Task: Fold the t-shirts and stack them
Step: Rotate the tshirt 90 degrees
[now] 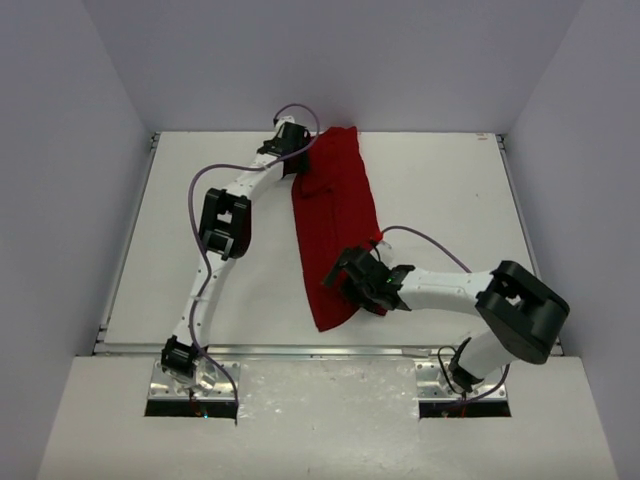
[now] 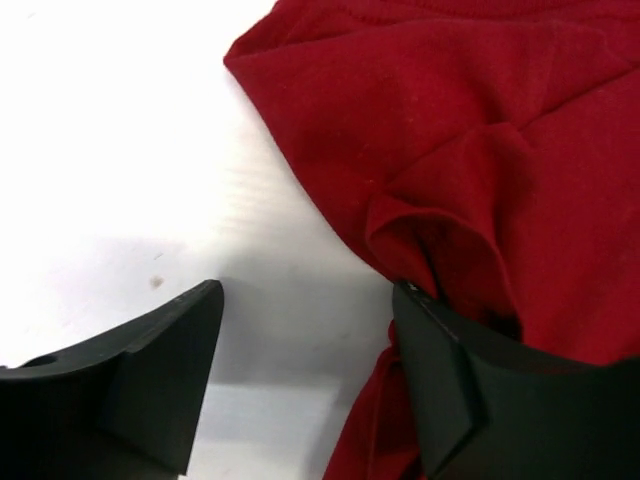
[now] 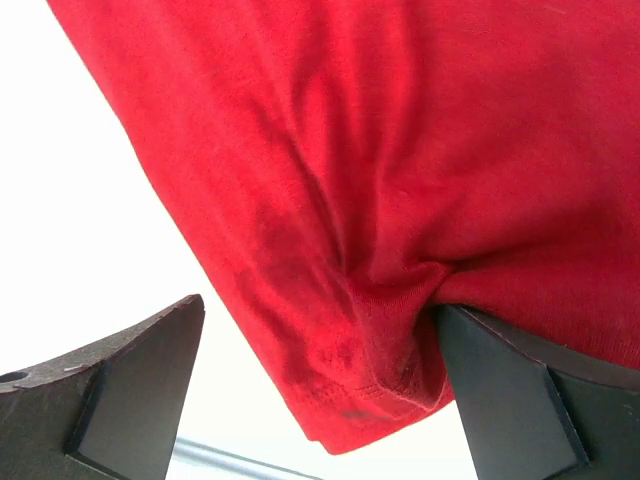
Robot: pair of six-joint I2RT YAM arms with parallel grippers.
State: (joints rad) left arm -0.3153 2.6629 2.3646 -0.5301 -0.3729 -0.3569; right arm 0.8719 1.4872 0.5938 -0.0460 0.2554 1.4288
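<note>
The dark red t-shirt (image 1: 336, 230) lies on the white table (image 1: 450, 190) as a long narrow strip running from the far edge towards the near edge. My left gripper (image 1: 297, 150) is at the strip's far left corner. In the left wrist view it (image 2: 308, 300) is open over bare table, and its right finger (image 2: 480, 380) rests on a rumpled fold of the shirt (image 2: 470, 130). My right gripper (image 1: 347, 276) is over the strip's near end. It (image 3: 318, 310) stands open wide astride the shirt's hemmed corner (image 3: 380, 200), its right finger (image 3: 520, 400) against a bunched fold.
Grey walls close in the table on the left, back and right. A metal rail (image 1: 300, 349) runs along the near edge, with both arm bases in front of it. The left arm's elbow (image 1: 226, 220) hangs over the table left of the shirt.
</note>
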